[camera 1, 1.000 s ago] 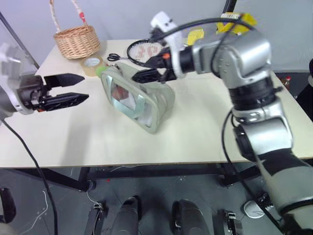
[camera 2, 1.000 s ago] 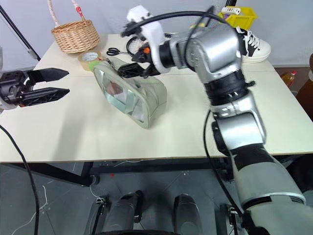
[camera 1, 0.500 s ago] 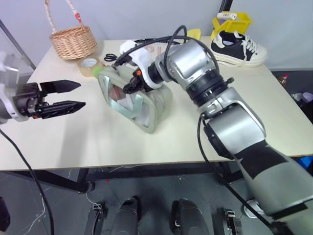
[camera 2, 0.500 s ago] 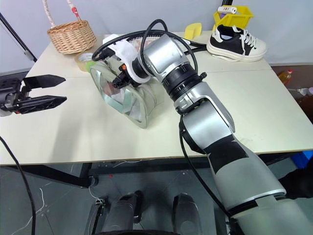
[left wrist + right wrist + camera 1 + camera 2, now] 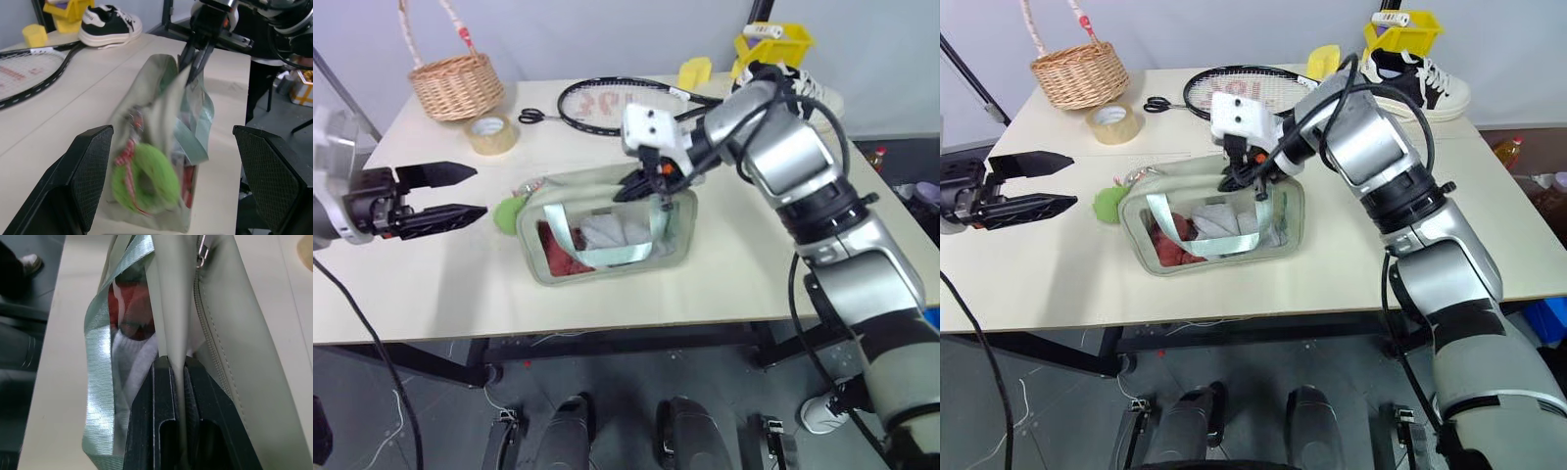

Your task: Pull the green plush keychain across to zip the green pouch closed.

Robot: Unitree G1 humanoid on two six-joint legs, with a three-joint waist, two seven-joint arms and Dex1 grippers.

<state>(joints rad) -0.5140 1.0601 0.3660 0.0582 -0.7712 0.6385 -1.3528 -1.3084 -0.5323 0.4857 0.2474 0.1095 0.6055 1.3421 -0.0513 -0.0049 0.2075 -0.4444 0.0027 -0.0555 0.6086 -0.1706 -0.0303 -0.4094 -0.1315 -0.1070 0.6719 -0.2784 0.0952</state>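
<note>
Green pouch [image 5: 607, 230] lies window-up on the tabletop [image 5: 744, 264], its top edge pinched in the clamped jaws of the right gripper [image 5: 641, 182], while the green plush keychain [image 5: 506, 214] at its far end sits just beyond the left gripper [image 5: 480, 193], jaws wide apart, empty.

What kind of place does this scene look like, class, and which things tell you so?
Probably a robot test lab: a plain worktable set with unrelated props, such as a wicker basket, a racket and a sneaker, with cables on the bare floor.
</note>
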